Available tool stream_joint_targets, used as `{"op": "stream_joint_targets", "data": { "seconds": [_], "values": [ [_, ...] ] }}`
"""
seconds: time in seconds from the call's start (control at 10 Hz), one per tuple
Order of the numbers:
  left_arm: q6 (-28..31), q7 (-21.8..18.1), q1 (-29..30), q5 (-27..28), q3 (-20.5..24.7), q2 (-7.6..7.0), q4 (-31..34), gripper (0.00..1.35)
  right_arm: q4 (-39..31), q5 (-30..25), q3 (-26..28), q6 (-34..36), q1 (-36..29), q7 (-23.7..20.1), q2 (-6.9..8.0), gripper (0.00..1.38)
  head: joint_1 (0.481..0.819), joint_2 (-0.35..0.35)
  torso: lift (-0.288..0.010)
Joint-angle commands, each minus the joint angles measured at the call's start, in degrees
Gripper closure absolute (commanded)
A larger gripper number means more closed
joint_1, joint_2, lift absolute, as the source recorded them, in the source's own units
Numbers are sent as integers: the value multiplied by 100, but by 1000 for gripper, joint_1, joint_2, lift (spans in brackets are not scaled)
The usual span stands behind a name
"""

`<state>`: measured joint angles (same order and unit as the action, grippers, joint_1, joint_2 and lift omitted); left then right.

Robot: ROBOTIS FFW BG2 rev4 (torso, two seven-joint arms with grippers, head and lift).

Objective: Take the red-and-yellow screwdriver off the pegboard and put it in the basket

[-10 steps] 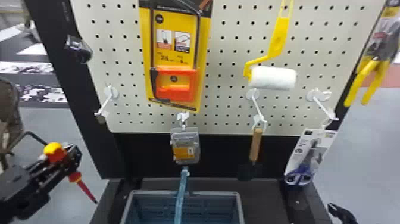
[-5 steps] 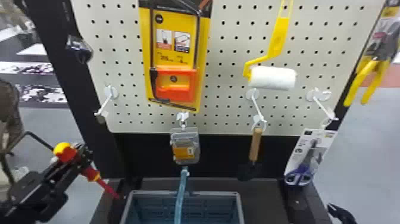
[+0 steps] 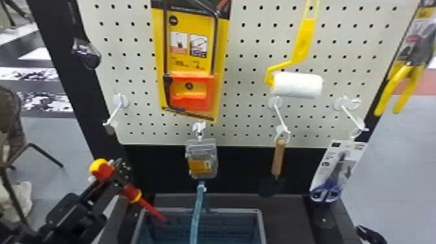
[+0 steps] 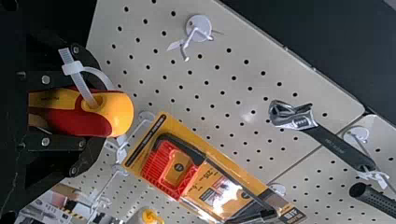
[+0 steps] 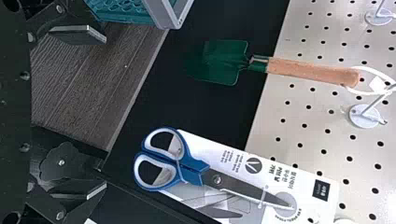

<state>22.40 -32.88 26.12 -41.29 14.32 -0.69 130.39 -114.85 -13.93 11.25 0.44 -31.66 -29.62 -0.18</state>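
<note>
While the left gripper [image 3: 113, 176] holds the screwdriver [image 3: 131, 193] by its handle at the lower left of the head view, the tool slants down to the right, its tip seen against the left part of the basket [image 3: 233, 211]. Whether the tip is inside the basket or above it, one cannot tell. The left wrist view shows the handle between the fingers, a clear tie [image 4: 77, 74] through its yellow end. The right gripper [image 3: 371, 234] is at the lower right edge of the head view; in its own wrist view its fingers stand wide apart.

The basket sits at the bottom of the head view, a blue strap [image 3: 196, 217] crossing its far rim. Above is the pegboard [image 3: 246, 129], with a packaged saw [image 3: 191, 91] at upper middle and a roller [image 3: 296, 85] to its right. A pack [image 3: 201, 159] hangs near the centre, and a trowel [image 3: 278, 157] and scissors [image 3: 326, 193] hang farther right.
</note>
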Motion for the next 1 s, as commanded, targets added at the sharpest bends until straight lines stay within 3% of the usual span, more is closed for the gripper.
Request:
{"op": "stream_joint_targets", "data": {
  "seconds": [0.0, 0.3, 0.6, 0.9],
  "values": [
    [-25, 45, 86, -54, -140, -2, -10, 1159, 2, -4, 0, 0, 0, 0, 23, 202, 549, 0, -100],
    [-403, 63, 209, 16, -439, -28, -418, 1159, -12, -4, 0, 0, 0, 0, 23, 202, 549, 0, -100],
    [-974, 1, 12, -195, -1098, -239, -1346, 1159, -12, 13, 0, 0, 0, 0, 23, 202, 549, 0, -100],
    [-939, -104, -185, -160, -1283, -292, -1725, 1159, -12, 13, 0, 0, 0, -9, 23, 202, 549, 0, -100]
  ]
}}
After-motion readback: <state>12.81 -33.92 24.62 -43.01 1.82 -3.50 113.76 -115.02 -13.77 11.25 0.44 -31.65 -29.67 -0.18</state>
